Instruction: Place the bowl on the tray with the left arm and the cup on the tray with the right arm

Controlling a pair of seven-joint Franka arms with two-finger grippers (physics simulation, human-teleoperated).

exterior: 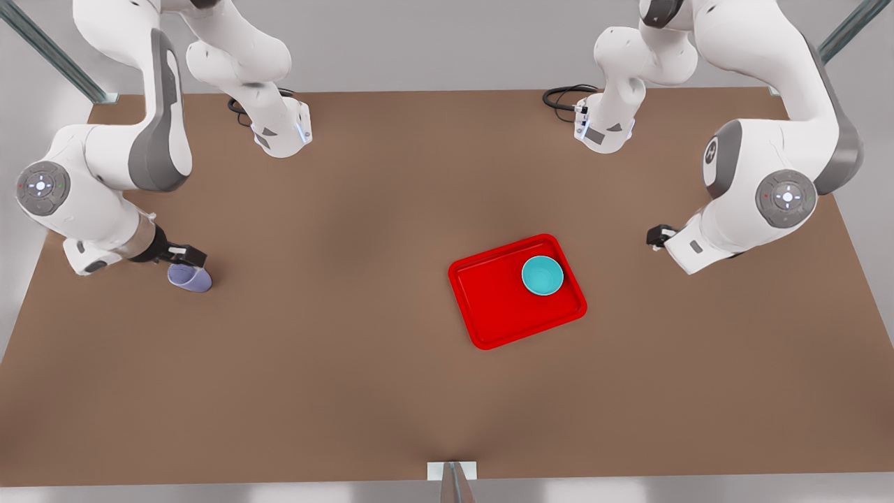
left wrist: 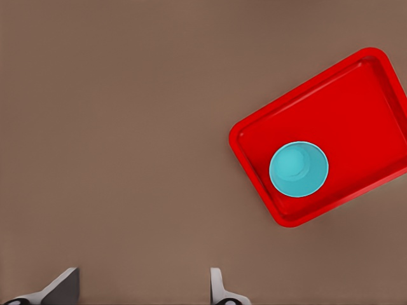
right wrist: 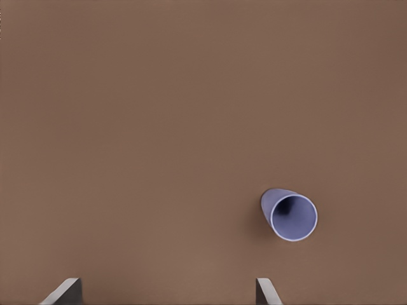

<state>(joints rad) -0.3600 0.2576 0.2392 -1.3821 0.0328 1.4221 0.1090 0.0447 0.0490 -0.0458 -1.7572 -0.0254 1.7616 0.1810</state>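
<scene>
One teal bowl (exterior: 543, 275) on red tray (exterior: 489, 307).

Brown table (exterior: 363, 363), black cables (exterior: 562, 98)

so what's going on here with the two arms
The teal bowl already sits on the red tray, near one corner. The left gripper is open and empty, off to the front view's right of the tray. The lavender cup stands on the brown table at the front view's left, not yet on the tray. The right gripper is open above the cup and holds nothing.
</scene>
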